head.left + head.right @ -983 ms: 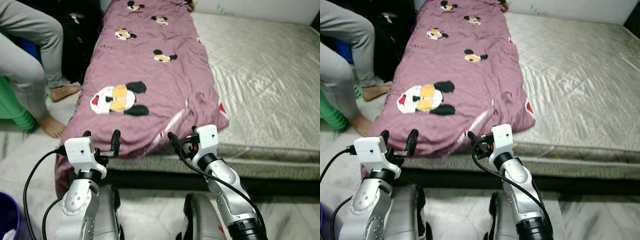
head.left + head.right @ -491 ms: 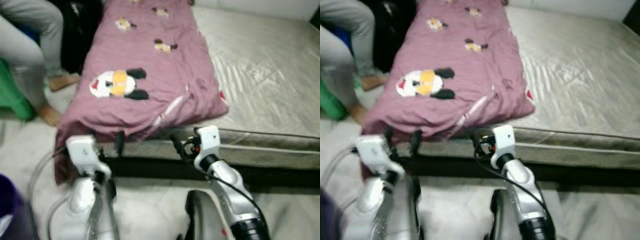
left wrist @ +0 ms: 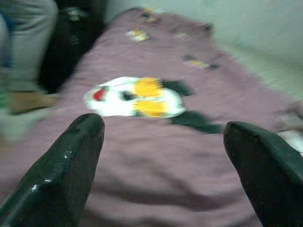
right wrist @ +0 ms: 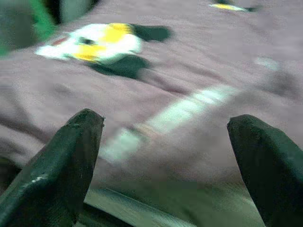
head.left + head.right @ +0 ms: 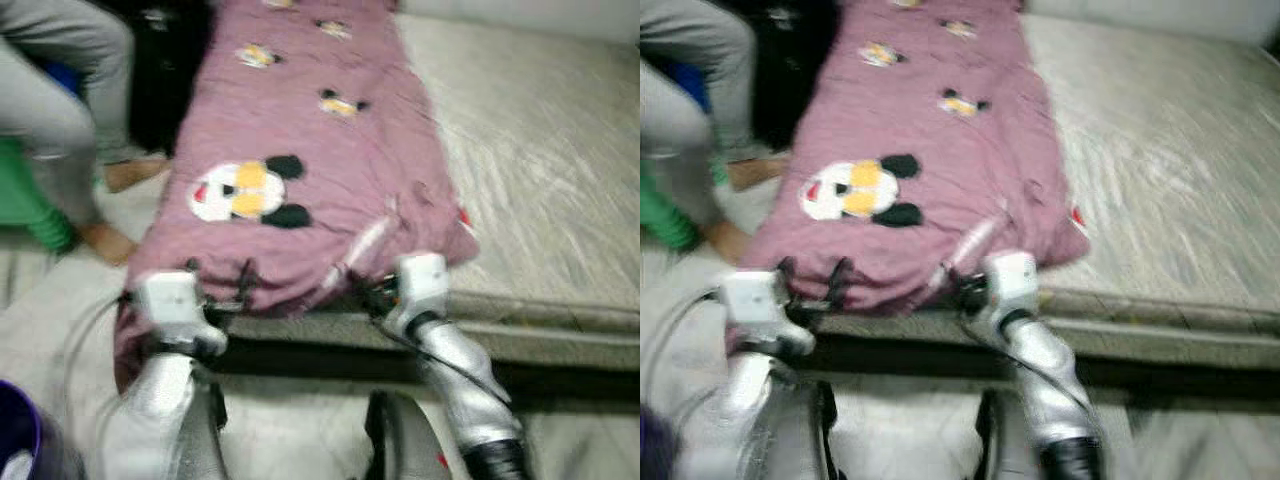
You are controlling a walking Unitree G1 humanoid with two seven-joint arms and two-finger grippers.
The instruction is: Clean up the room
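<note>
**Free room and obstacles at the bed's near edge**

We see both grippers, left [image 5: 218,272] and right [image 5: 362,287], fingers spread wide, held just short of the mattress [image 5: 540,160] near edge. The mauve blanket [image 5: 300,150] covers the mattress's left strip and spills over its near left corner, lying directly ahead of both. The mattress to the right lies bare. On the left, a person's legs [image 5: 60,130] and bare feet [image 5: 105,240] stand close beside the bed. A purple bin [image 5: 20,445] stands on the floor nearer us.

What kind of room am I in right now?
Most likely a bedroom: a low mattress lies ahead with a mauve cartoon-print blanket spread over its left side, and a person's bare feet rest on the floor beside it.
</note>
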